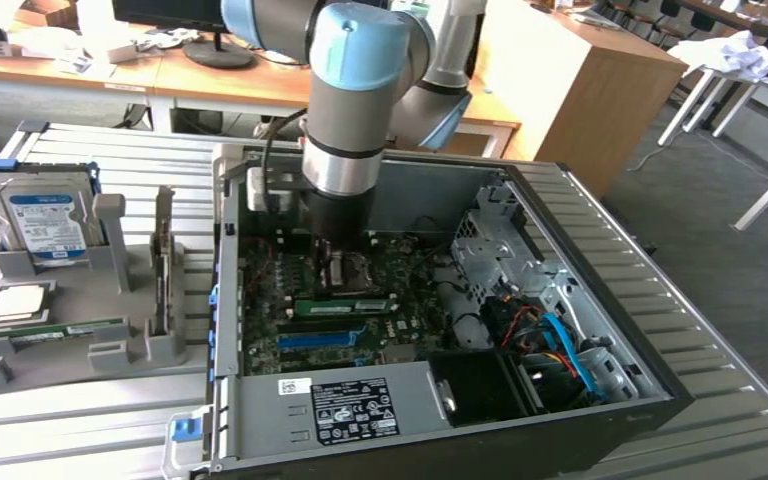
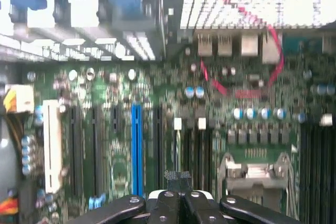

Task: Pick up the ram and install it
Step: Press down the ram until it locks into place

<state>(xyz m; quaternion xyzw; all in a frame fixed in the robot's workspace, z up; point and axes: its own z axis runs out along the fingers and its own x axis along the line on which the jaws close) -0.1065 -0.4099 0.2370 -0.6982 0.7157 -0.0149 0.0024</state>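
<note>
so nearest the exterior camera is the open computer case [image 1: 398,420] with its labelled power supply [image 1: 351,408]; just past that the ram [image 1: 341,305] stands upright in a slot on the green motherboard [image 1: 271,300], right under the gripper [image 1: 343,282]; in the wrist view the gripper's [image 2: 175,205] black fingers [image 2: 205,209] are pressed together; further toward the exterior view's left, a grey holder [image 1: 77,340] carries a hard drive [image 1: 45,220].

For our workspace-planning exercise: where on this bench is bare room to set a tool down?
Bare slatted table in front of the grey holder, and beside the case at the exterior view's right. Crowded: inside the case, around the pincer and cables.
</note>
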